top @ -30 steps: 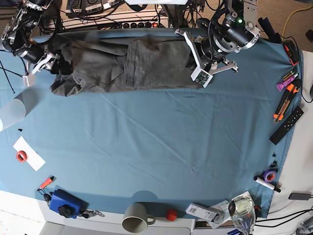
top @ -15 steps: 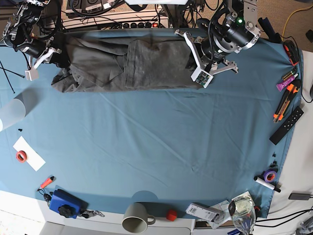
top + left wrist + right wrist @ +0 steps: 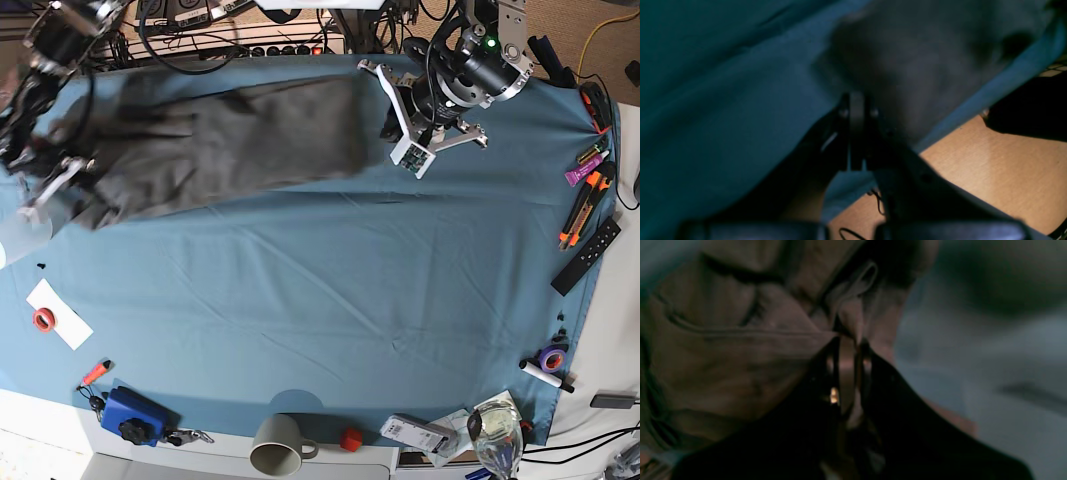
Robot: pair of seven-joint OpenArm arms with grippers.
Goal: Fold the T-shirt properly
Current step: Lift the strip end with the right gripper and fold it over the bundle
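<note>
Base view alone shows whole dark charcoal-grey cotton T-shirt [image 3: 220, 150] stretched; wrist views show right gripper [image 3: 848, 340] clamped on fabric and left gripper [image 3: 857, 100] shut on nothing.

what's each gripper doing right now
left gripper: shut on nothing
right gripper: shut on the T-shirt

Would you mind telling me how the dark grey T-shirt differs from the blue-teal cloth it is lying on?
The dark charcoal-grey cotton T-shirt is creased and bunched along the far edge; the blue-teal table cloth lies almost flat. The T-shirt takes up only a strip; the cloth spreads across the table. The T-shirt is pinched by the right gripper; the cloth is ungripped. Both are soft fabric.
</note>
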